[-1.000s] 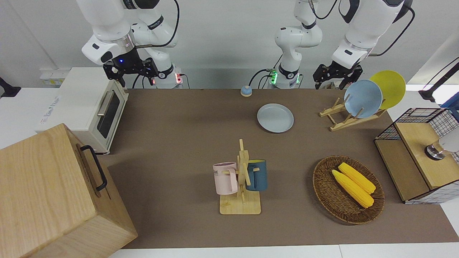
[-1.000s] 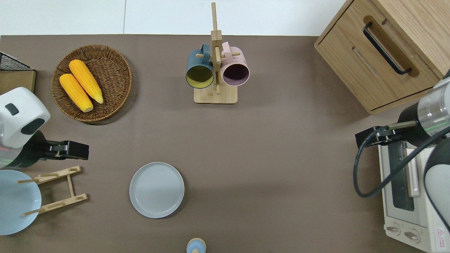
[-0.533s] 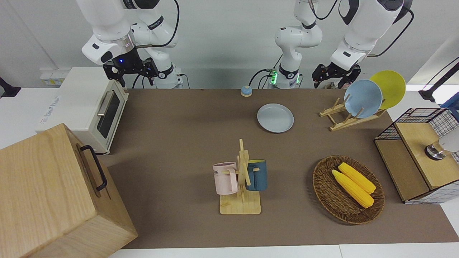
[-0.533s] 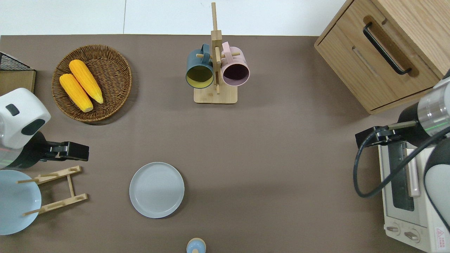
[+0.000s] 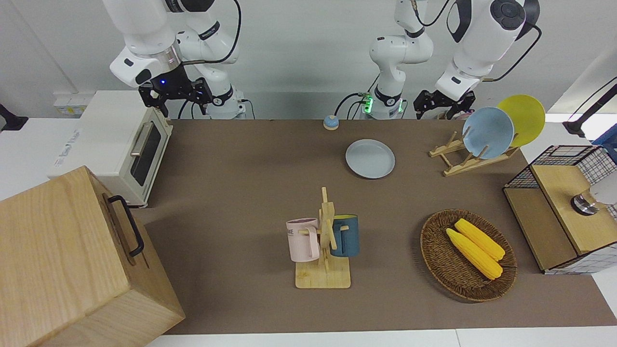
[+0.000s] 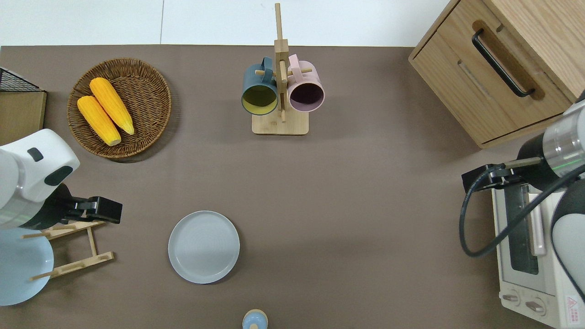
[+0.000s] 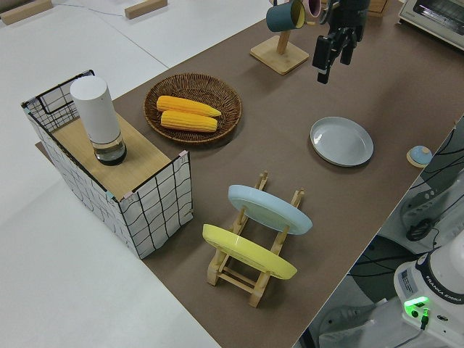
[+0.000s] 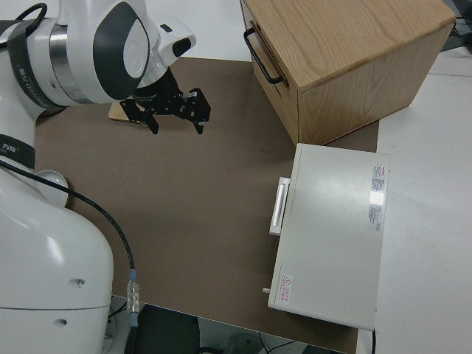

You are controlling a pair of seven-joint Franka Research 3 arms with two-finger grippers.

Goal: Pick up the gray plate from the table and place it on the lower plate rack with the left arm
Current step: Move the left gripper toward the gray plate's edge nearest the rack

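At the left arm's end of the surface stands a wire crate with a white cylinder on its wooden shelf. Beside it is a wicker basket that holds two corn cobs lying side by side. Nearer to the robots than the basket is the rack. A yellow plate and a sky-blue plate lean in its slots at the end toward the crate, the yellow one closer to the crate. The left claw hangs in the air over the tip of the rack's farther rail, at the end toward the gray plate. Its fingers are spread and hold nothing. The gray plate lies flat on the surface, beside the rack toward the right arm's end and apart from it, untouched. A small blue knob sits nearer to the robots than this plate, at the surface's edge. Farther from the robots than the plate, a mug stand carries a dark blue mug and a pink mug on its pegs, one on each side. Toward the right arm's end stands a wooden cabinet with a black handle. Nearer to the robots than the cabinet is a white toaster oven. The right arm is parked, its claw spread.
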